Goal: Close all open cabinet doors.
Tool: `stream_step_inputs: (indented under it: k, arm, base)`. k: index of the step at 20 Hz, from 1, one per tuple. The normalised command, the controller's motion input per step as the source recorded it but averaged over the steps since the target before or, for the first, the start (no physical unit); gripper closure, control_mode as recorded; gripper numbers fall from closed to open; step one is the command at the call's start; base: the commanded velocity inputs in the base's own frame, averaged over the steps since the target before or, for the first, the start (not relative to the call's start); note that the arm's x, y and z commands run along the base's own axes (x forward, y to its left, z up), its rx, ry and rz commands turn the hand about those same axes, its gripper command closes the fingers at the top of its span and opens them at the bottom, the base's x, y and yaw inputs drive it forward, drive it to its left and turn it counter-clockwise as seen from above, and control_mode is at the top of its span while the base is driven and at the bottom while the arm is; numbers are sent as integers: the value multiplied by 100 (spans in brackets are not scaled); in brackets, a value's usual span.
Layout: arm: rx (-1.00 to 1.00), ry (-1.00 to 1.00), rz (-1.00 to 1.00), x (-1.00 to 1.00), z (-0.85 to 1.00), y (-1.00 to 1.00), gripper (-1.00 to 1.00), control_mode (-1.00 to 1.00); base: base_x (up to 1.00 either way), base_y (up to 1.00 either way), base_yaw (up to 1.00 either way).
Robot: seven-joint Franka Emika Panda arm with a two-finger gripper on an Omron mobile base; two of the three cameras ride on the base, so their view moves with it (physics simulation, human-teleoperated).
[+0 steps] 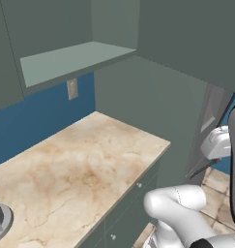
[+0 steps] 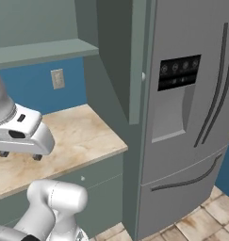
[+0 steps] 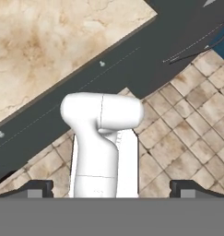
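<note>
Gripper (image 2: 19, 155) open in front of marble counter (image 2: 83, 132).

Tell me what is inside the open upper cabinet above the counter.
The open cabinet shows a bare pale shelf with nothing on it. Its upper part is cut off by the frame, and its door covers the right edge.

gripper (image 2: 19, 155) downward, fingers (image 3: 35, 188) spread

Marble-look beige countertop (image 1: 80, 169) with a blue backsplash wall (image 1: 41, 118) behind it, pale outlet plate (image 2: 57, 78) on that wall. Silver fridge (image 2: 191, 117) stands just right of the counter. Tan tiled floor (image 3: 187, 120) below.
</note>
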Motion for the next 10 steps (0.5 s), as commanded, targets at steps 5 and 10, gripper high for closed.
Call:
stream_step_inputs:
  k: [5,10]
  arm:
    - [0,0,0,0,0,0,-100,100]
    - [0,0,0,0,0,0,-100,100]
  base:
    - [0,0,0]
    - [0,0,0]
